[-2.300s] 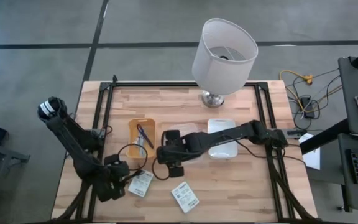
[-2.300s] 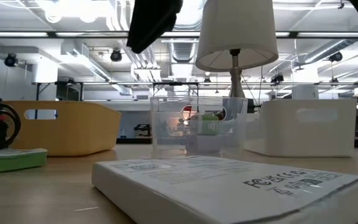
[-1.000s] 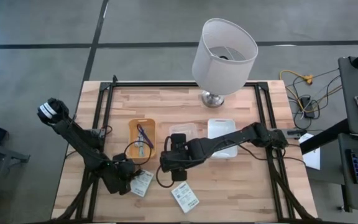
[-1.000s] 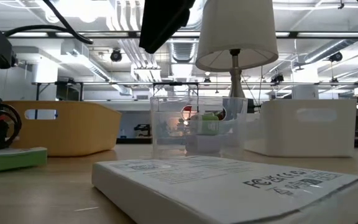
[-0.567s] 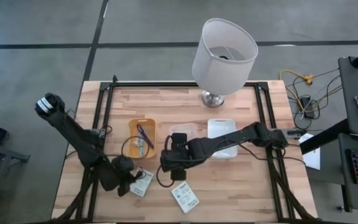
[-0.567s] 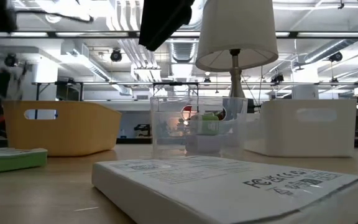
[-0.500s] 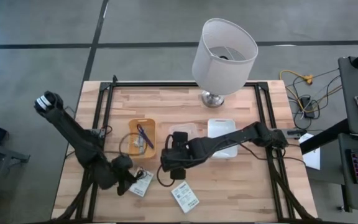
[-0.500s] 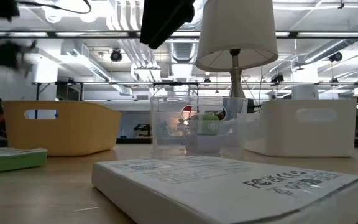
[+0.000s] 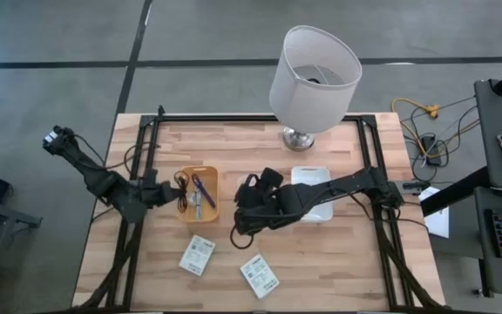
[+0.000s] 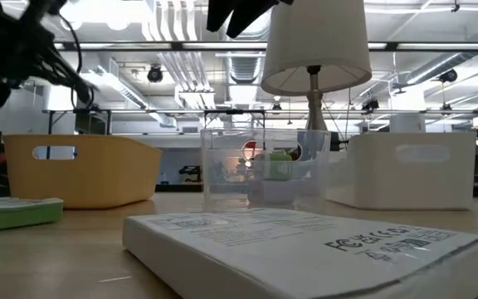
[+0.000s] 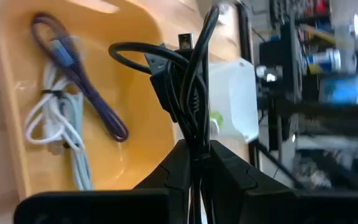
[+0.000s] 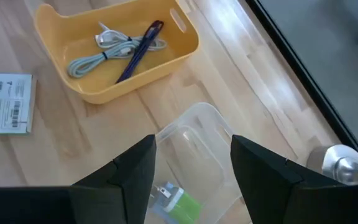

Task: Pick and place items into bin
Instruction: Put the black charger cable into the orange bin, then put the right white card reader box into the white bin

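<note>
My left gripper (image 9: 166, 192) hovers at the left rim of the yellow bin (image 9: 213, 209), shut on a coiled black cable (image 11: 169, 65). A white cord (image 12: 104, 51) and a purple-black cable (image 12: 138, 48) lie in the bin. Two white labelled boxes (image 9: 197, 255) (image 9: 259, 275) lie flat on the table's near part. My right gripper (image 9: 247, 211) hangs open above the clear container (image 12: 194, 134), touching nothing. That container holds a green-and-white block (image 12: 178, 202). My left gripper pinches the gathered strands of the black cable (image 11: 195, 134) between its two fingers. The fingers slant down from the table's left side. The coil (image 9: 181, 181) sticks out past the fingertips, lifted clear over the bin's left wall (image 11: 148, 134).
A lamp (image 9: 314, 78) stands at the table's far edge. A white bin (image 9: 314, 179) sits right of the clear container. Black frame rails (image 9: 146, 157) run along the left and right sides. Bare wood lies near the front right.
My left gripper has risen from beside the left box and gone toward the far edge to the yellow bin, rolling as it went. The black cable went with it, lifted clear of the table. My right gripper has risen a little and turned, staying open.
</note>
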### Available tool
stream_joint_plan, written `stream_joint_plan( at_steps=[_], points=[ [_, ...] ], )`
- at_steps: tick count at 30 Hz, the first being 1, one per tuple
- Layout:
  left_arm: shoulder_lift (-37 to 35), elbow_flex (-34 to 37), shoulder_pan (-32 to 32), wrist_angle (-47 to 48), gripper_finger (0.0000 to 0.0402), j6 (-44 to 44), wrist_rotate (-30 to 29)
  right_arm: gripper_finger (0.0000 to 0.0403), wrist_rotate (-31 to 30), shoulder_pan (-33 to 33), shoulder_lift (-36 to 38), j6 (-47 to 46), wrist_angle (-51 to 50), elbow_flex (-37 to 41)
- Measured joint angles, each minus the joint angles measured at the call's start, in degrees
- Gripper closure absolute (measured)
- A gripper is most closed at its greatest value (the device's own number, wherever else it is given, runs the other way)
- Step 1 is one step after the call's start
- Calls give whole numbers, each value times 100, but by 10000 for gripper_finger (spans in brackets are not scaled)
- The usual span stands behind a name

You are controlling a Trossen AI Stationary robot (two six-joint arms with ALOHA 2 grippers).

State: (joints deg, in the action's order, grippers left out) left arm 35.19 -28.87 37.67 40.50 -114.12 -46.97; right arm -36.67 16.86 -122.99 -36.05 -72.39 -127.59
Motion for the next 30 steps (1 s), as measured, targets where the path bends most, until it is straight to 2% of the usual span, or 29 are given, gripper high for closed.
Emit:
stream_joint_plan(
  at_steps=[5, 11, 16, 19, 23, 26, 30],
  points=[
    [23, 507, -584, -620, 346, 119, 366, 209, -10, 2, 5, -1, -29, 95],
    [318, 881, -1143, -1597, 331, 981, 1063, 209, -10, 2, 5, 0, -75, 140],
    [457, 670, -1196, -1610, 329, 1452, 1528, 209, 1, 12, 5, 0, -224, 144],
    [513, 524, -1199, -1544, 320, 1597, 1607, 209, 5, 15, 5, 2, -279, 151],
    [588, 372, -1220, -1048, 281, 1606, 1529, 209, 5, 15, 5, 6, -280, 151],
    [574, 329, -1220, -1216, 247, 1688, 1536, 209, 154, 45, 5, 193, -379, 151],
    [462, 327, -1206, -2754, 226, 3329, 2121, 209, 497, 214, 5, 399, -793, 218]
  ],
)
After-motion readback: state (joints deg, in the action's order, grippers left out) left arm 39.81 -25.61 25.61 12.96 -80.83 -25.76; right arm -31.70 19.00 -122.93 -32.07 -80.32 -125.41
